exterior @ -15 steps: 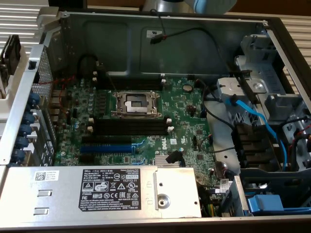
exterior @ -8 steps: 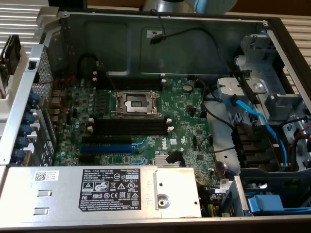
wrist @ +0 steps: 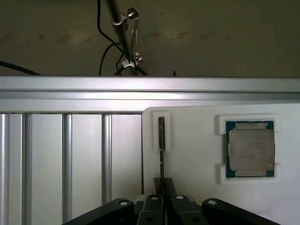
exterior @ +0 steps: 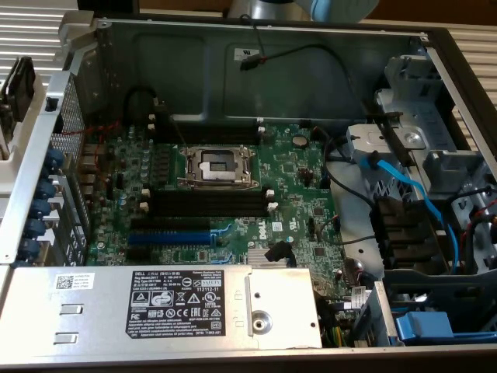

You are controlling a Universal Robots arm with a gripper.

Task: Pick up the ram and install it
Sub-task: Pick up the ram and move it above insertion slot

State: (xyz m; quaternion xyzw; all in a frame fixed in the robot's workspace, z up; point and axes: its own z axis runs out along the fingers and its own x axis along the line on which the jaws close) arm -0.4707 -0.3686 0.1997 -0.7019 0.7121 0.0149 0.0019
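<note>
Gripper (wrist: 164, 199) jaws pinched together on the near end of the ram (wrist: 161, 136) — stick stands on edge in a slot of the white holder (wrist: 197, 154), long axis running straight from the jaws toward the aluminium rail (wrist: 140, 89). Processor chip (wrist: 251, 149) sits in its own pocket of the holder, apart from the ram. Exterior view — open computer case (exterior: 311, 70), black memory slots (exterior: 208, 203) just below the CPU socket (exterior: 217, 165).

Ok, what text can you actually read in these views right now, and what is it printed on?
"DELL": top of the black label on the power supply.
"112112-11": same black label.
"DELL": printed in white on the motherboard, near its front edge.
Too small or blurred to read: the rest of that label, the barcode sticker beside it, the sticker on the case wall, and the print on the processor.
</note>
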